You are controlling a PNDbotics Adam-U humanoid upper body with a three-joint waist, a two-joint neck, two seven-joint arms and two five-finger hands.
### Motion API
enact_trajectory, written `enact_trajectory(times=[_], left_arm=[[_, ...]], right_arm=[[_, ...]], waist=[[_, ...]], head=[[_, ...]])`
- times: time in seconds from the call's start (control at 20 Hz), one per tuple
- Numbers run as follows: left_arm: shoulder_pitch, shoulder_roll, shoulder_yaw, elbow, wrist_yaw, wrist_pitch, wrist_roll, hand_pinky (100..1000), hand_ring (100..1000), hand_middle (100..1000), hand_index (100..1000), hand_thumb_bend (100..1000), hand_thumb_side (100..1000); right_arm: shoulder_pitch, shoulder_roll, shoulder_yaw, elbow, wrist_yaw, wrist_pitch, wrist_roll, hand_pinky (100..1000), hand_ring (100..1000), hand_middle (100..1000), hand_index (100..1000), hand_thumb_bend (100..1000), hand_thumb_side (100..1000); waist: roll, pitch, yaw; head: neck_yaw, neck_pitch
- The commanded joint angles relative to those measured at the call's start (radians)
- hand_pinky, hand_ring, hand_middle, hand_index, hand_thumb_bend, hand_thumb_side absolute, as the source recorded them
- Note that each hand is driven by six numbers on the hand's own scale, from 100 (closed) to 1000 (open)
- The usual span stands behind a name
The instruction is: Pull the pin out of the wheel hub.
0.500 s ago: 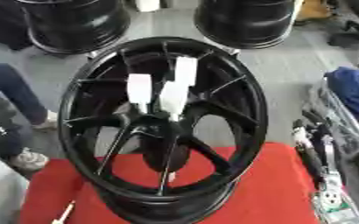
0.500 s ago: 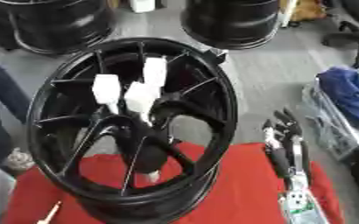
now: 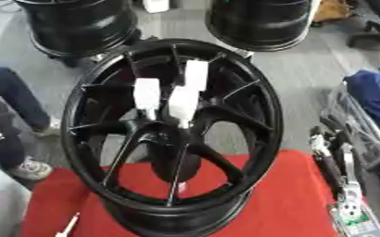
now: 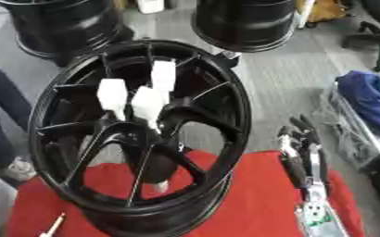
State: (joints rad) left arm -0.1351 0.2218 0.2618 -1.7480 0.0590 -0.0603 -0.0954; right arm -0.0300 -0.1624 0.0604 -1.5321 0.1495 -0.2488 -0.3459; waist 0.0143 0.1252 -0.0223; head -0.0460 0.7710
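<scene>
A black wheel (image 3: 173,134) is standing tilted on a red cloth (image 3: 282,203); three white pins (image 3: 183,102) are sticking out near its centre, close together, among the spokes; the right hand (image 4: 300,148) is resting at the right edge beside the wheel, apart from it, its dark fingers pointing up and relaxed; a small white stick (image 3: 68,225) is lying on the cloth at the lower left; the left hand is partly showing at the left edge.

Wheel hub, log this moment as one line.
wheel hub: upright on red cloth | white pins: three in hub | right hand: open, beside hub | left hand: partly seen at left edge
</scene>
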Motion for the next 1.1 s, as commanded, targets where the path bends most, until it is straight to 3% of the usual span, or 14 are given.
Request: enact_trajectory(times=[0.05, 0.25, 0.45, 0.6, 0.7, 0.85, 1.1], left_arm=[[-0.058, 0.173, 0.006, -0.037, 0.002, -0.025, 0.020, 651, 744, 744, 797, 513, 618], [-0.166, 0.447, -0.077, -0.027, 0.020, -0.085, -0.033, 676, 748, 756, 817, 582, 626], [-0.304, 0.701, -0.224, -0.021, 0.047, -0.162, -0.271, 722, 751, 759, 846, 662, 631], [-0.410, 0.806, -0.349, -0.001, 0.040, -0.212, -0.468, 745, 745, 746, 853, 690, 590], [-0.481, 0.820, -0.423, 0.024, 0.027, -0.235, -0.597, 766, 754, 757, 869, 728, 555], [-0.590, 0.784, -0.534, 0.067, -0.028, -0.270, -0.775, 777, 742, 746, 870, 761, 520], [-0.720, 0.668, -0.693, 0.174, -0.135, -0.323, -0.811, 769, 722, 739, 866, 760, 529]], right_arm=[[-0.002, -0.014, -0.009, -0.009, 0.007, -0.002, -0.004, 715, 787, 990, 860, 100, 677], [0.003, -0.023, -0.005, -0.003, 0.011, -0.003, -0.002, 714, 787, 990, 860, 100, 680], [0.006, -0.031, 0.002, 0.001, 0.012, -0.005, 0.004, 714, 787, 990, 860, 100, 684], [0.008, -0.036, 0.007, 0.004, 0.012, -0.005, 0.008, 714, 787, 990, 860, 100, 687], [0.010, -0.039, 0.010, 0.006, 0.012, -0.006, 0.011, 714, 787, 990, 860, 100, 689], [0.013, -0.042, 0.012, 0.009, 0.011, -0.006, 0.013, 714, 787, 990, 860, 100, 691], [0.018, -0.045, 0.014, 0.013, 0.009, -0.007, 0.015, 714, 787, 990, 859, 100, 696]], waist=[[0.008, -0.020, -0.002], [0.025, -0.030, -0.011], [0.037, -0.036, -0.025], [0.046, -0.042, -0.035], [0.050, -0.046, -0.040], [0.054, -0.051, -0.044], [0.056, -0.055, -0.042]], head=[[0.002, -0.001], [0.006, -0.001], [0.014, -0.001], [0.022, -0.001], [0.024, -0.001], [0.023, -0.001], [0.017, -0.001]])
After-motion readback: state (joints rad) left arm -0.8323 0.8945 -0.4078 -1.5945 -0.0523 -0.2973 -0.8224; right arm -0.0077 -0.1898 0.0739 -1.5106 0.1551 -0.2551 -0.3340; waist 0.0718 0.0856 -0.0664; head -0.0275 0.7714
